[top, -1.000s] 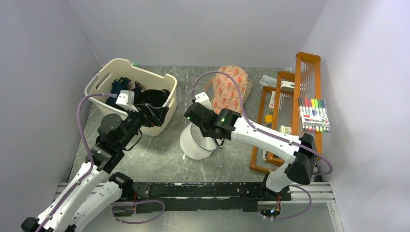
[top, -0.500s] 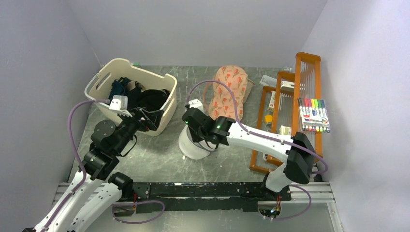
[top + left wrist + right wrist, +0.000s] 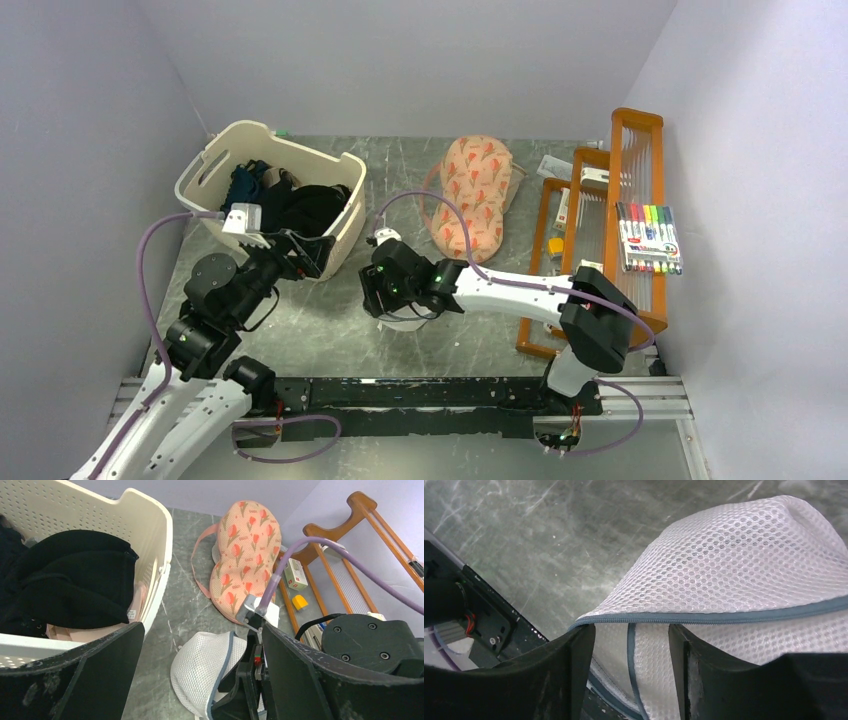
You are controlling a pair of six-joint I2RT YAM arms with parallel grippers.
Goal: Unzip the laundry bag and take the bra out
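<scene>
The white mesh laundry bag point(image 3: 404, 322) point(image 3: 200, 670) point(image 3: 734, 565) lies on the table, its grey zip rim gaping. My right gripper point(image 3: 385, 300) point(image 3: 630, 632) is pressed down on it, jaws open, with mesh and a strip of zip tape loose between the fingers. The black bra point(image 3: 315, 205) point(image 3: 65, 580) lies folded in the cream basket point(image 3: 258, 127) point(image 3: 75, 510). Just in front of that basket hangs my left gripper point(image 3: 305, 250) point(image 3: 202, 630), open wide and empty, looking toward the bag.
Dark blue clothing point(image 3: 245, 185) shares the basket. An orange patterned fabric piece point(image 3: 475, 195) lies behind the bag. Wooden racks point(image 3: 600, 230) and a marker set point(image 3: 648, 238) fill the right side. Walls close in on the left, back and right.
My right gripper has swung left and down with the bag, set it on the table and gone from shut to open. My left gripper has barely moved at the basket's front edge.
</scene>
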